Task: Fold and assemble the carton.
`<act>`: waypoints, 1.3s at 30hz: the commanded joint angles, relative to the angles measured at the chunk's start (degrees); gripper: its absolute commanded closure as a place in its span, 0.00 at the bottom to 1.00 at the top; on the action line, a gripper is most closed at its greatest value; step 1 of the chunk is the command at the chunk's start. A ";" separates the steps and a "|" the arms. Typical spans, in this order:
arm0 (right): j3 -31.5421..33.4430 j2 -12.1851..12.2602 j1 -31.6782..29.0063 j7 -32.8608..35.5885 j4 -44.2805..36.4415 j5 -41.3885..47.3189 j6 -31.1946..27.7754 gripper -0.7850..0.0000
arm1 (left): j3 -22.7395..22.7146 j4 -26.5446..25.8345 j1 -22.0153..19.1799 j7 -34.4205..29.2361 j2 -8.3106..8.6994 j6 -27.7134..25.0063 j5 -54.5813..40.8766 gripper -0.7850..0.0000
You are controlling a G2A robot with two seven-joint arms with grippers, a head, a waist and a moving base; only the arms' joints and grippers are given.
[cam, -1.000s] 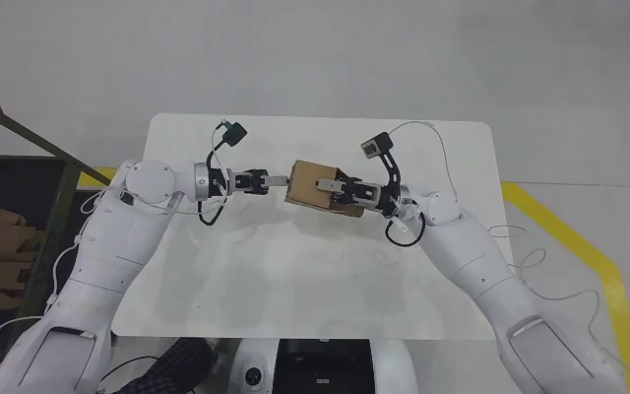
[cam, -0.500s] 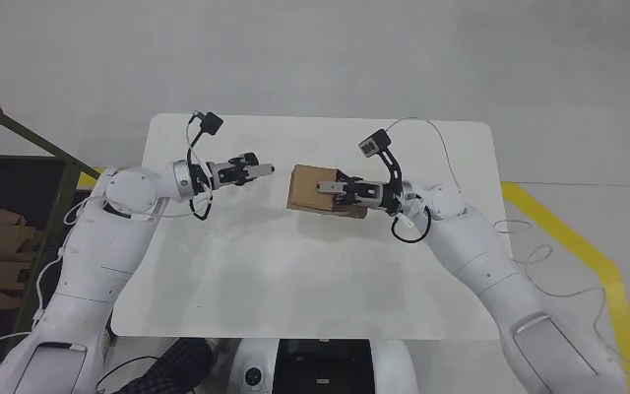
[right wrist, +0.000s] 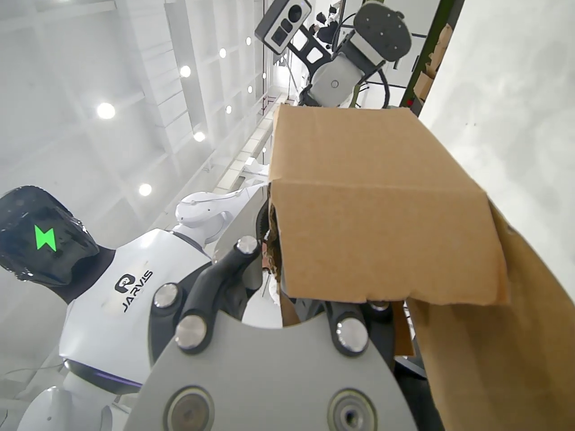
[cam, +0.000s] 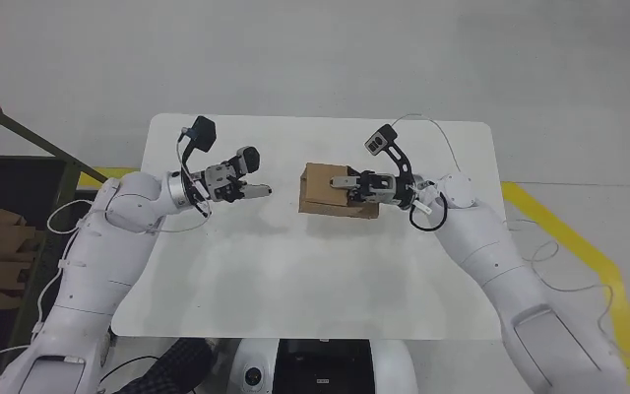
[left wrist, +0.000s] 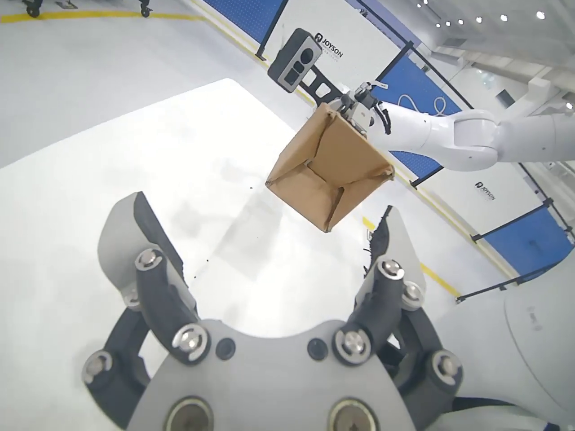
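Observation:
A brown carton (cam: 328,189) hangs over the middle of the white table (cam: 295,286), its folded bottom flaps facing my left arm. In the left wrist view the carton (left wrist: 330,172) is lifted off the table, with the flap seams showing. My right gripper (cam: 350,183) is shut on the carton's wall at its open end. The right wrist view has the carton (right wrist: 382,208) close up, one finger (right wrist: 263,230) pressed against its edge and the other hidden inside. My left gripper (cam: 258,189) stands open a short way from the carton, nothing between its fingers (left wrist: 148,230).
The table's far half and front half are bare white surface. A dark rack (cam: 30,197) with stacked cardboard (cam: 12,236) stands off the table's left side. A yellow floor line (cam: 561,227) runs past the right side.
My left gripper has drawn back from the carton's side, where it touched a second ago, and turned. The right gripper has carried the carton slightly to the right.

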 commanded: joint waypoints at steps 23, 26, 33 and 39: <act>-0.09 -1.13 1.20 -0.76 2.48 -3.15 -0.76 1.00 | -1.99 -3.10 2.91 11.62 -0.56 -3.24 8.88 0.00; -0.09 -1.13 1.20 -0.76 2.48 -3.15 -0.76 1.00 | -1.99 -3.10 2.91 11.62 -0.56 -3.24 8.88 0.00; -0.09 -1.13 1.20 -0.76 2.48 -3.15 -0.76 1.00 | -1.99 -3.10 2.91 11.62 -0.56 -3.24 8.88 0.00; 0.49 -0.93 0.22 -3.11 1.32 -4.06 1.24 1.00 | -1.98 -4.00 2.63 12.01 -0.55 -4.11 11.48 0.00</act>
